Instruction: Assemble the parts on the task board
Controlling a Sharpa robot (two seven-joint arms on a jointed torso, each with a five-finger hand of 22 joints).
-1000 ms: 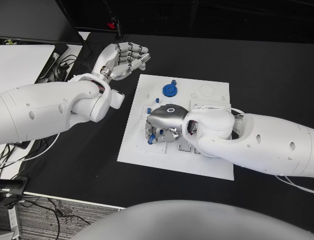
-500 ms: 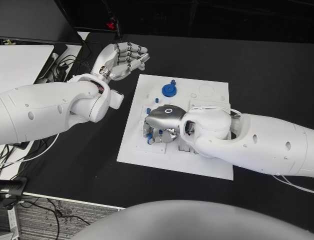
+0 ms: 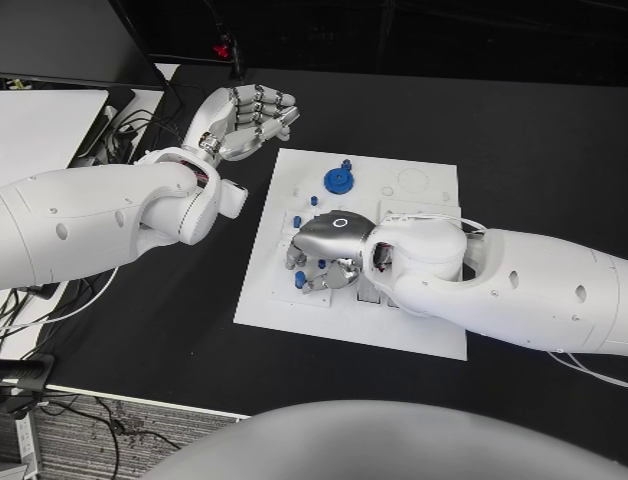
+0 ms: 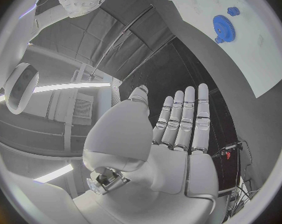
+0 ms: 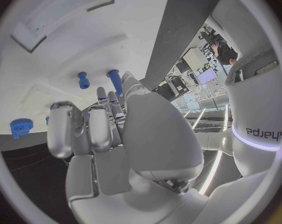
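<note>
Left robot hand (image 3: pixel 245 118) sits upper left of the frame over the black bench (image 3: pixel 545 150), off the task board (image 3: pixel 415 335), fingers straight and apart, grasping nothing. Blue gear (image 3: pixel 340 180) stands at the board's upper middle. Right robot hand (image 3: pixel 321 262) hangs over small blue pegs (image 3: pixel 300 281) at the board's left side; can't tell its grip. Risk: fingers bump neighbouring pegs, knocking them loose.
</note>
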